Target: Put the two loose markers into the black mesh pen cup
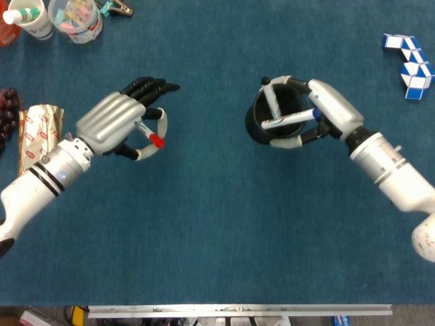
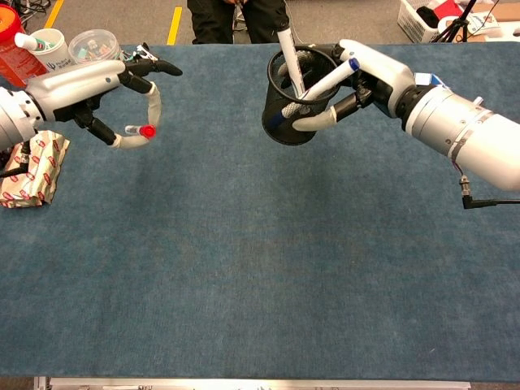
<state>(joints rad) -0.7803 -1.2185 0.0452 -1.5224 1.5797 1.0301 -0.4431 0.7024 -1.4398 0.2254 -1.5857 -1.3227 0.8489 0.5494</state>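
Observation:
The black mesh pen cup [image 1: 262,125] [image 2: 284,110] is held up off the table, right of centre, leaning in the chest view, with two white markers inside it. One of them, with a blue cap [image 1: 289,120] [image 2: 329,81], leans slantwise in the cup's mouth. My right hand holds the cup. Its thumb lies against the cup's outer wall. Well left of the cup and above the table, my left hand [image 1: 115,122] [image 2: 89,81] pinches a white marker with a red cap [image 1: 151,136] [image 2: 142,130], red end pointing towards the cup.
Two plastic tubs [image 1: 75,17] [image 2: 93,45] and a red bottle [image 2: 12,45] stand at the far left corner. A foil snack packet [image 1: 37,136] [image 2: 32,175] lies under my left forearm. A blue-and-white snake puzzle [image 1: 411,64] lies far right.

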